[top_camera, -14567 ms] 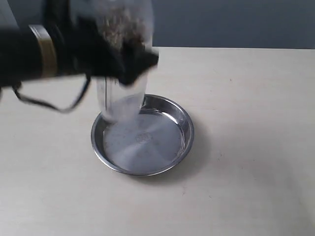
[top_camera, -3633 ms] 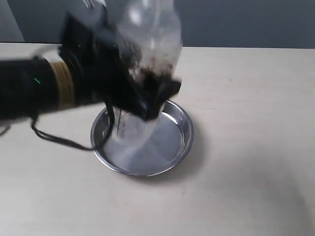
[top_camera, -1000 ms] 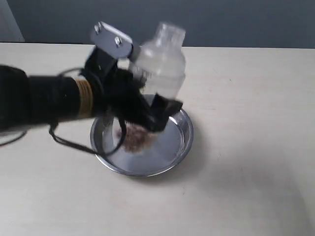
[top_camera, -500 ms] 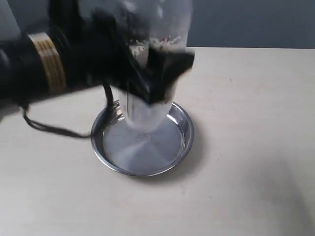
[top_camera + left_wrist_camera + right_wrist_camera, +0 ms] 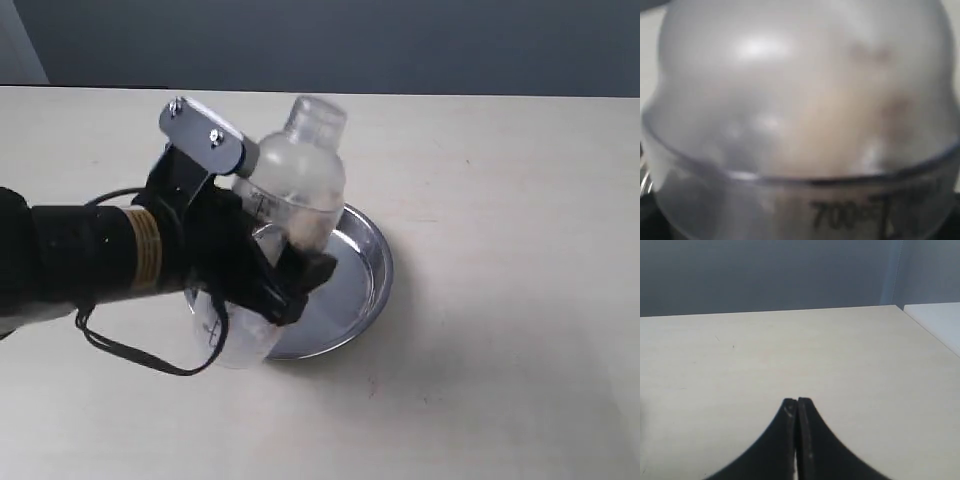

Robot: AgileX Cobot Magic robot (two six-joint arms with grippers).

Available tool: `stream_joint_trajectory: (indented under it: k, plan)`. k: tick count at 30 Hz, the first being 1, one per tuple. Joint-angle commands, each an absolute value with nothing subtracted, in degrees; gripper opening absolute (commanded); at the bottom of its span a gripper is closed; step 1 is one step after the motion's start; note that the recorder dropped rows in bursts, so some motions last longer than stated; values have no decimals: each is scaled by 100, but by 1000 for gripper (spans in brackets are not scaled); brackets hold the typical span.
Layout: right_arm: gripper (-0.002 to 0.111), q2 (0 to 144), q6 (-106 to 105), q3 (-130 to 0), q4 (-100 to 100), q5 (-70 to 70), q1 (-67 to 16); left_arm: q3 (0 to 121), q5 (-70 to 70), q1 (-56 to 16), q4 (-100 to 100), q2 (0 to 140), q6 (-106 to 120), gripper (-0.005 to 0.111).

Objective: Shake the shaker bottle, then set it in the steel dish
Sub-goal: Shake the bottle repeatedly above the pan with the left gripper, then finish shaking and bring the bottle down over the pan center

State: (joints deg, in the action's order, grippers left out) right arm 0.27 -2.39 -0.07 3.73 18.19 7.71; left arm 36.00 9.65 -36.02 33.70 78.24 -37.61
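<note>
The frosted shaker bottle (image 5: 290, 200) is held tilted, its round cap up and to the right, over the left part of the steel dish (image 5: 365, 275). My left gripper (image 5: 268, 262) is shut on the bottle's middle. The bottle's base hangs low by the dish's left rim. In the left wrist view the shaker bottle (image 5: 800, 100) fills the picture, with its black scale at the edge and blurred brown granules behind the wall. My right gripper (image 5: 797, 401) is shut on nothing above bare table and does not show in the exterior view.
The beige table (image 5: 500, 200) stretches to the right of and in front of the dish. A black cable (image 5: 130, 355) loops under my left arm. A dark grey wall (image 5: 400, 40) runs behind the table's far edge.
My left arm has moved down a little with the bottle, still over the dish. The bottle has been shaken up and down through the earlier frames.
</note>
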Motion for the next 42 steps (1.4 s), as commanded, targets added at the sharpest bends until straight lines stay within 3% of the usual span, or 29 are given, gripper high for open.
stream_joint_trajectory:
  k: [1, 3, 6, 10, 13, 17, 21, 26, 28, 31, 34, 38, 42]
  plan:
    - [-1, 0, -249, 0, 377, 1746, 791, 4263, 1637, -3586, 3296, 6827, -3362, 0]
    - [-1, 0, -249, 0, 377, 1746, 791, 4412, 1212, -3556, 3141, 6711, -3256, 0]
    - [-1, 0, -249, 0, 377, 1746, 791, 3615, 1161, -3556, 2834, 7731, -3597, 0]
    - [-1, 0, -249, 0, 377, 1746, 791, 4558, 1551, -3556, 2901, 6721, -3149, 0]
    - [-1, 0, -249, 0, 377, 1746, 791, 3717, 1182, -3622, 2761, 7788, -3451, 0]
    - [-1, 0, -249, 0, 377, 1746, 791, 4589, 1740, -3600, 2885, 6804, -2930, 0]
    - [-1, 0, -249, 0, 377, 1746, 791, 3997, 1141, -3614, 2632, 7717, -3015, 0]
    - [-1, 0, -249, 0, 377, 1746, 791, 4694, 1897, -3551, 2837, 6884, -2764, 0]
    - [-1, 0, -249, 0, 377, 1746, 791, 4987, 1597, -3490, 2613, 6707, -2540, 0]
    - [-1, 0, -249, 0, 377, 1746, 791, 4356, 1042, -3503, 2339, 7283, -2693, 0]
    - [-1, 0, -249, 0, 377, 1746, 791, 3945, 1487, -3436, 2113, 7873, -2796, 0]
    - [-1, 0, -249, 0, 377, 1746, 791, 4574, 2538, -3439, 2232, 6997, -2210, 0]
    - [-1, 0, -249, 0, 377, 1746, 791, 4359, 1352, -3452, 2152, 7288, -2422, 0]
